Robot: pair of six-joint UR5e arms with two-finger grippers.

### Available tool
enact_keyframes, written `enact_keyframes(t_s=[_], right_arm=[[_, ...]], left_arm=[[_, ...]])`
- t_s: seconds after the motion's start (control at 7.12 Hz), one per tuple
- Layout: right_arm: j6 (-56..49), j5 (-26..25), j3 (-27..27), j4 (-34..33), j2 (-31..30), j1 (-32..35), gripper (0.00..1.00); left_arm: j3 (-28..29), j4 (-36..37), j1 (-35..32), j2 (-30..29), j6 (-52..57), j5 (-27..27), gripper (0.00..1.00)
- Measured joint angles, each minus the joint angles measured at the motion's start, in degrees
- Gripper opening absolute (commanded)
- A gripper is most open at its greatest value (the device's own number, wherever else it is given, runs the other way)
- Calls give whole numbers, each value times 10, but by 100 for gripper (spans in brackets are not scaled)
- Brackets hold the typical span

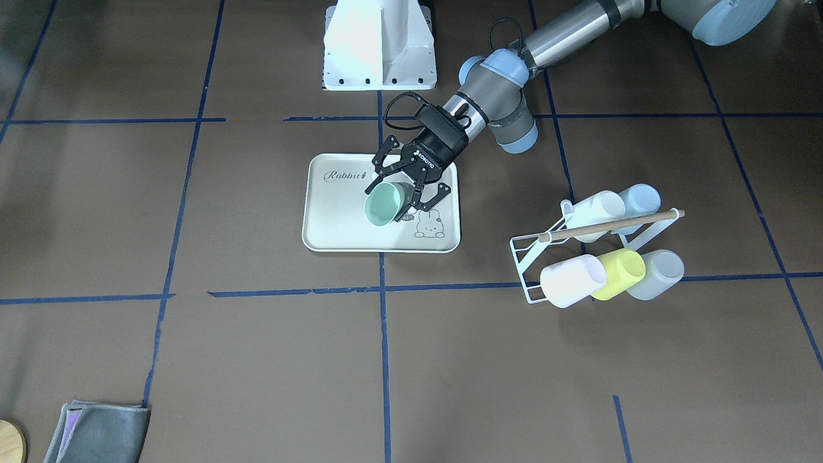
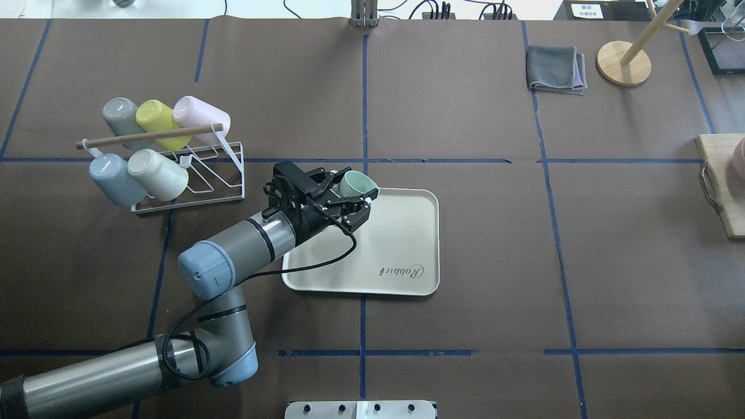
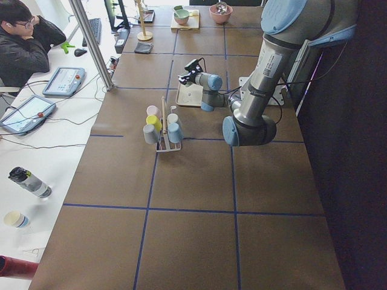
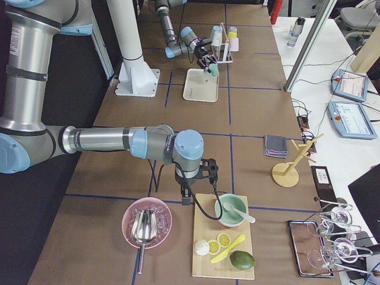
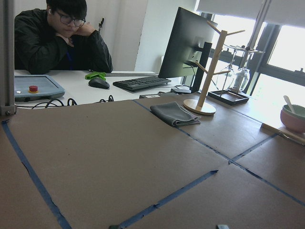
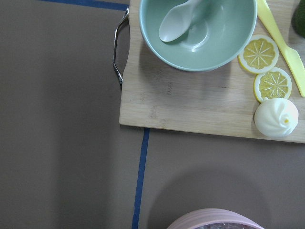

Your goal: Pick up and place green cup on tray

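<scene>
The green cup point(image 1: 384, 204) is a pale mint cup, tilted with its mouth towards the operators' side, above the cream tray point(image 1: 341, 222) near the rabbit drawing. My left gripper point(image 1: 395, 196) is opening around the green cup, with its fingers on either side of the cup's wall. In the overhead view the cup point(image 2: 357, 183) is at the tray's point(image 2: 401, 238) upper edge, near its middle, at the left gripper point(image 2: 349, 193). My right gripper point(image 4: 196, 181) shows only in the exterior right view, beside a wooden board; it is open.
A white wire rack point(image 2: 192, 174) with several cups stands left of the tray. A folded grey cloth point(image 2: 556, 70) and a wooden stand point(image 2: 624, 63) are at the far right. A wooden board point(image 6: 190, 105) bears a green bowl point(image 6: 198, 28) and lemon slices, near a pink bowl point(image 4: 146, 222).
</scene>
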Motion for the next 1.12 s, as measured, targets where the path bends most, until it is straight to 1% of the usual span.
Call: enact_keyframes(t_s=[0.28,1.12], right_arm=[[0,0,0,0,0,0,100],[1,1,-1,0,1,0,100]], left_arm=[[11,0,9,-1,14,-5,76],[10,0,11,10,16,-8,81]])
